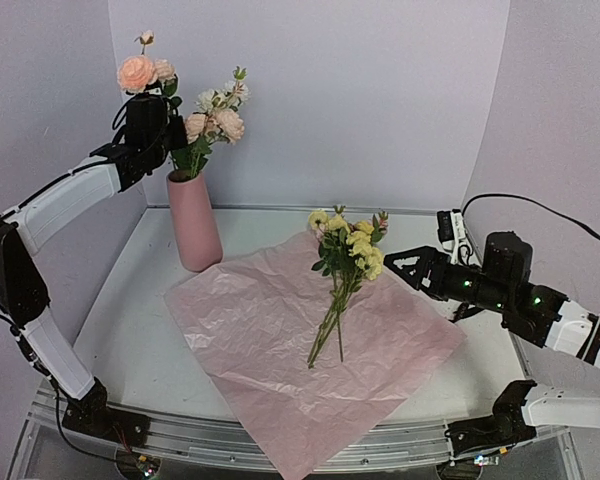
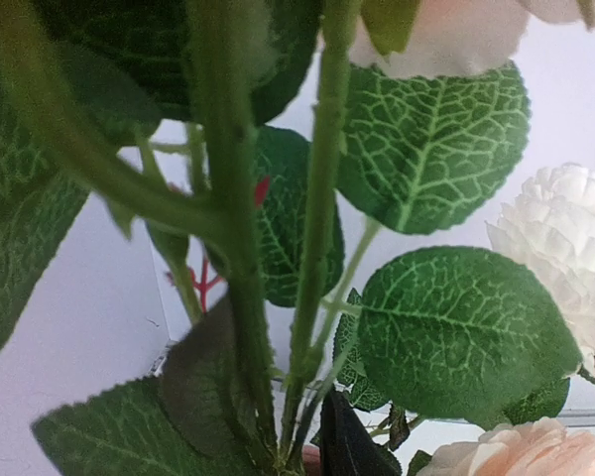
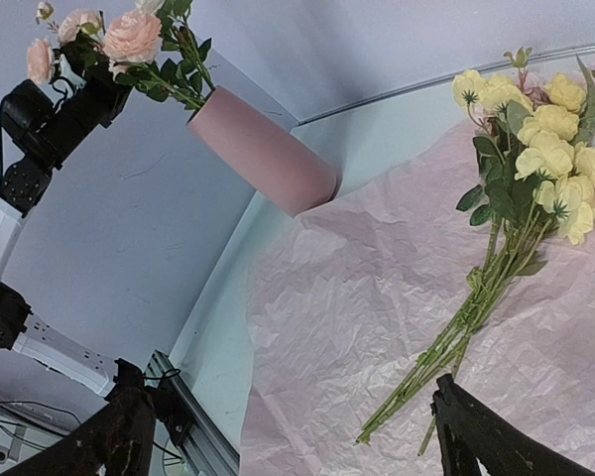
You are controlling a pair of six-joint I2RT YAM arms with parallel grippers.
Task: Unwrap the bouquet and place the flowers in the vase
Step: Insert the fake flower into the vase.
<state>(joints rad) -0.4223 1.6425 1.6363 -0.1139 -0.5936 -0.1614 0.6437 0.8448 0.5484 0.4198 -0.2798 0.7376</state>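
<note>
The pink vase [image 1: 194, 222] stands upright at the back left and holds pink and cream flowers [image 1: 215, 122]. My left gripper [image 1: 172, 135] is up at their stems, just above the vase mouth. In the left wrist view green stems [image 2: 317, 248] and leaves fill the frame, and only one dark finger [image 2: 349, 448] shows. The bouquet's pink paper [image 1: 260, 330] lies spread flat mid-table. Yellow flowers [image 1: 352, 245] lie on it, stems pointing to the near edge. My right gripper [image 1: 400, 262] hovers open just right of those blooms, holding nothing.
White enclosure walls stand close behind and to both sides. An aluminium rail [image 1: 280, 440] runs along the near table edge. A black cable [image 1: 540, 205] loops above the right arm. The right wrist view shows the vase [image 3: 263, 149] and the yellow flowers [image 3: 545, 149].
</note>
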